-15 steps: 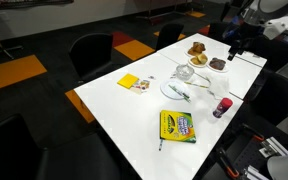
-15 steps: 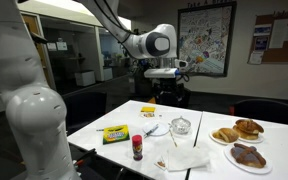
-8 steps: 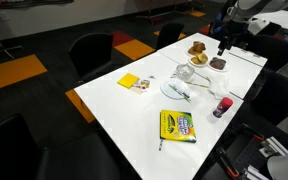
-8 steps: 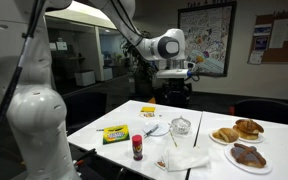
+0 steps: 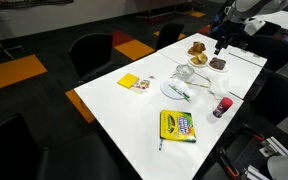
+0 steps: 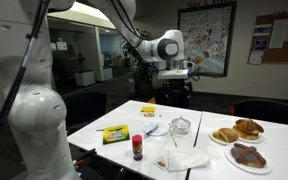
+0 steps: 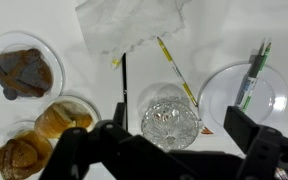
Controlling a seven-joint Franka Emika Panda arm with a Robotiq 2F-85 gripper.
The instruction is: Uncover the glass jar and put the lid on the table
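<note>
hand [image 5: 221, 43] hangs high over the middle of the table. fingers [image 7: 250, 138] spread, nothing in them. Reads as line-up for a straight drop: wrist view frames the lid [image 7: 171, 120] between them. glass jar [image 5: 185, 72] sits mid-width near the table's seam, lid apparently on. Count: 1 jar, 1 lid, 3 pastry plates [image 7: 46, 48], 1 white plate [image 7: 224, 95], 1 napkin [image 7: 124, 22].

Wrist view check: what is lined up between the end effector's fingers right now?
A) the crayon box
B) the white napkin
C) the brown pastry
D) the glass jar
D: in the wrist view the glass jar shows centred between the two fingers of the open end effector.
</note>
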